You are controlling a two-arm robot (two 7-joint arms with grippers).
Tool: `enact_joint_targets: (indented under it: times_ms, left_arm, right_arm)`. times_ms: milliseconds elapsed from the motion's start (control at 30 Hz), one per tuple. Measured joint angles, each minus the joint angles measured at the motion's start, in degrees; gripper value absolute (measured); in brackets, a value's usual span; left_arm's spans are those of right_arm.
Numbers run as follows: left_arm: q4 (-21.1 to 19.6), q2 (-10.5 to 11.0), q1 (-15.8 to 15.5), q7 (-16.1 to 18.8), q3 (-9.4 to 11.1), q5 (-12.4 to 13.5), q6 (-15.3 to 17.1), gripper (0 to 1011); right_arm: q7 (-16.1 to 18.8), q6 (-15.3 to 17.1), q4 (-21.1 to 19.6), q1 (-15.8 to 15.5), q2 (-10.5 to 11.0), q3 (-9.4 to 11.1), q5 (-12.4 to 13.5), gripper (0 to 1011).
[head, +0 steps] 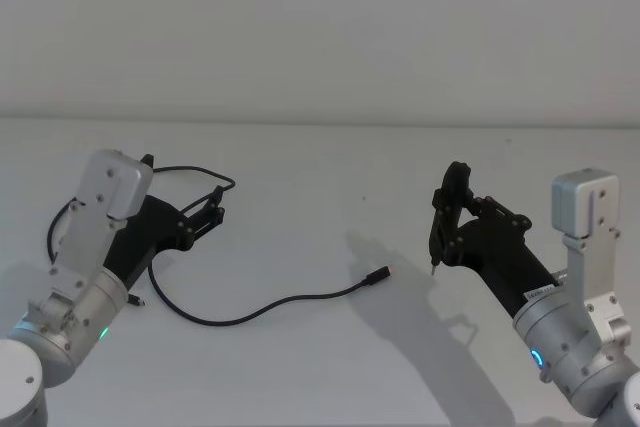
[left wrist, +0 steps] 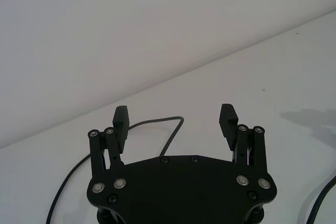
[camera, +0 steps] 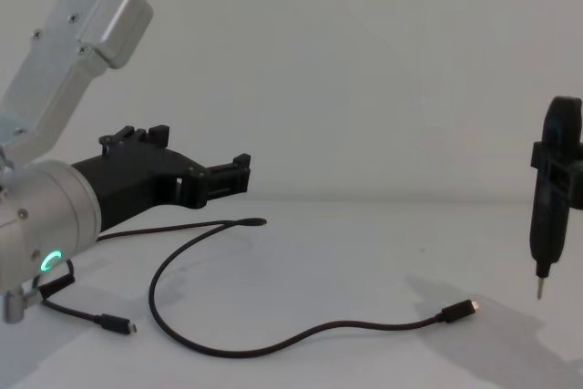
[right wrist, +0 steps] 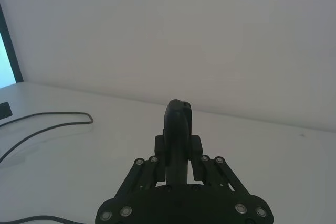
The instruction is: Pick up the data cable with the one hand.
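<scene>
The data cable (head: 250,314) lies on the white table, a long thin black line curving from beside my left arm to its pale-tipped plug (head: 378,277) near the middle. The same plug (camera: 458,311) is in the chest view. My left gripper (head: 217,204) hovers open and empty over the cable's far loop (left wrist: 168,124), left of the plug. In the left wrist view its pads (left wrist: 121,115) stand wide apart. My right gripper (head: 455,219) is raised to the right of the plug, shut on a narrow dark tool (camera: 551,189) whose thin metal tip points down.
The data cable's other end with a dark plug (camera: 117,323) lies under my left arm near the table's front. The white table (head: 320,367) meets a plain wall behind. A dark upright edge (right wrist: 8,40) stands at the side in the right wrist view.
</scene>
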Motion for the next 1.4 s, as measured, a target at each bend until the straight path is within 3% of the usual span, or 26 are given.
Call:
enact_joint_targets:
  times_ms: [1400]
  left_arm:
    - [-0.3, 0.1, -0.1, -1.0, 0.1, -0.1, 0.3, 1001]
  right_arm:
    - [0.0, 0.0, 0.0, 0.0, 0.0, 0.0, 0.0, 275]
